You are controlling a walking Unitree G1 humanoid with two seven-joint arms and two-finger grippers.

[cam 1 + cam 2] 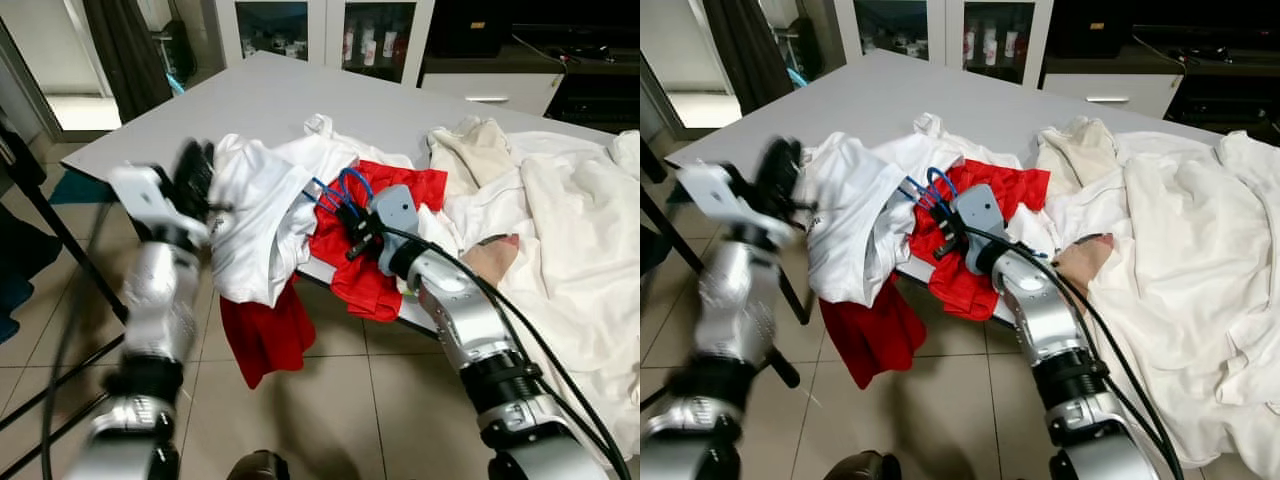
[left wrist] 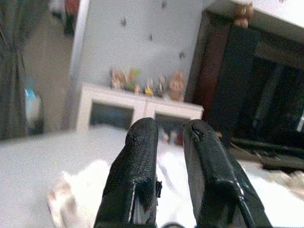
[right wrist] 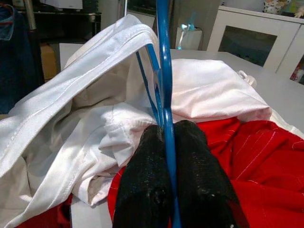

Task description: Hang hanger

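Note:
A blue hanger (image 1: pixel 330 190) carries a white shirt (image 1: pixel 255 220) that droops over the table's front edge. My right gripper (image 1: pixel 345 215) is shut on the hanger's blue wire (image 3: pixel 164 71), which runs between its two fingers (image 3: pixel 142 190). Under it lies a red garment (image 1: pixel 365 270), and a second piece of red cloth (image 1: pixel 265 335) hangs below the shirt. My left gripper (image 1: pixel 195 170) is raised and blurred just left of the shirt, apart from it. Its fingers (image 2: pixel 137 166) stand a little open with nothing between them.
The grey table (image 1: pixel 250 100) holds a heap of white and cream laundry (image 1: pixel 570 220) on its right half. A white glass-door cabinet (image 1: pixel 320 30) stands behind it. A dark rack leg (image 1: pixel 50 230) slants down at the left over tiled floor (image 1: pixel 340 400).

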